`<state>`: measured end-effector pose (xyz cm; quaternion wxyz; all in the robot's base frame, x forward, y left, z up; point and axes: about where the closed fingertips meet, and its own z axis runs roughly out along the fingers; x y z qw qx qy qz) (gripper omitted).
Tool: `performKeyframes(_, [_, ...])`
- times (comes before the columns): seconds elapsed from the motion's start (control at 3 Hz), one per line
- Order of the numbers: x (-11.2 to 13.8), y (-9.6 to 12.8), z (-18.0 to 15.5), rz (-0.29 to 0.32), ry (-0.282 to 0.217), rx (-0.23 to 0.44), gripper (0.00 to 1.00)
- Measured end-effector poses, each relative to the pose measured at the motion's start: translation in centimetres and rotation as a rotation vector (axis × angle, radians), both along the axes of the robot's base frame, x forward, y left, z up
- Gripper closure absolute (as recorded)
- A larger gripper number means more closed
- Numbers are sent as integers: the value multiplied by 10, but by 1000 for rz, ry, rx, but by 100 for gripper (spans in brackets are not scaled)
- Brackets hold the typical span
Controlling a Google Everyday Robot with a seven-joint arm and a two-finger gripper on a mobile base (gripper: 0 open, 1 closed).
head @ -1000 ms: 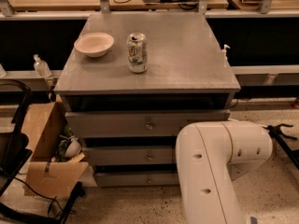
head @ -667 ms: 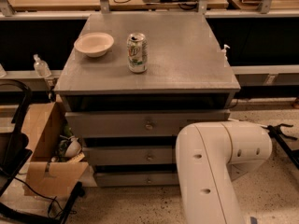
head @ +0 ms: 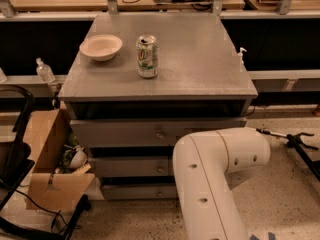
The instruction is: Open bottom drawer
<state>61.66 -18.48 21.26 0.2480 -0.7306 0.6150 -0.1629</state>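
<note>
The grey cabinet has three drawers stacked at its front. The bottom drawer is the lowest and narrowest-looking, with a flat grey front and a small round knob; it sits shut. The middle drawer and the top drawer are above it. My white arm's elbow fills the lower right and covers the right part of the lower drawers. My gripper is out of view.
A beige bowl and a green-and-white can stand on the cabinet top. An open cardboard box with clutter sits on the floor at the left, beside a black frame. A small bottle stands on the left shelf.
</note>
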Motion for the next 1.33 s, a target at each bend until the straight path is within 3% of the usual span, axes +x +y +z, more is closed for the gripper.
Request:
performKeyframes(0.67, [-2, 0, 0, -1, -2, 3, 0])
performKeyframes(1.0, [4, 3, -5, -5, 43, 2, 0])
performKeyframes(1.33, [18, 10, -22, -6, 155, -7, 0])
